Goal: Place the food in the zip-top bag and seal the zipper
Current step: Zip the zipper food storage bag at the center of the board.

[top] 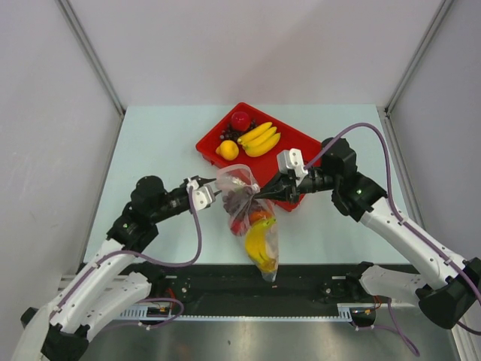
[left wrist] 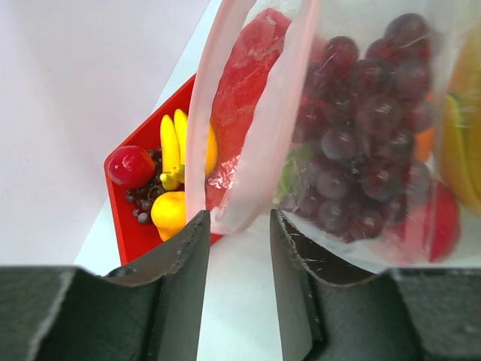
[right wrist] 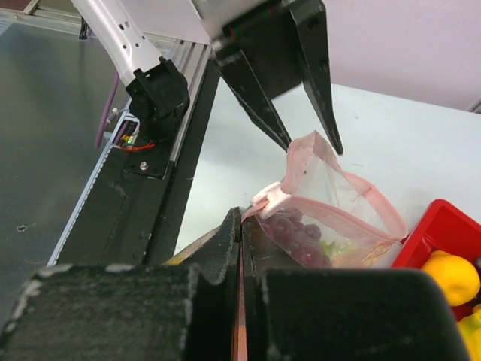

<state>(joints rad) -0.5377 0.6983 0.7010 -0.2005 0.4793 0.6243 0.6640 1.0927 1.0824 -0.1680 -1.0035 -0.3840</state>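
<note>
The clear zip-top bag (top: 253,222) hangs lifted above the table, holding dark grapes (left wrist: 361,143), yellow bananas (top: 259,244) and something orange and red. Its pink zipper strip (left wrist: 278,113) runs along the open mouth, with a pale slider (right wrist: 270,198) at one end. My right gripper (right wrist: 240,219) is shut on the bag's edge just beside the slider; it also shows in the top view (top: 267,194). My left gripper (left wrist: 239,226) is open, its fingertips on either side of the zipper strip's lower end, not closed on it. It also shows in the top view (top: 216,188).
The red tray (top: 289,139) stands behind the bag and holds a red apple (top: 240,120), bananas (top: 260,139), a lemon (top: 228,150) and small dark grapes (top: 225,134). The black base rail (top: 225,289) runs along the near table edge.
</note>
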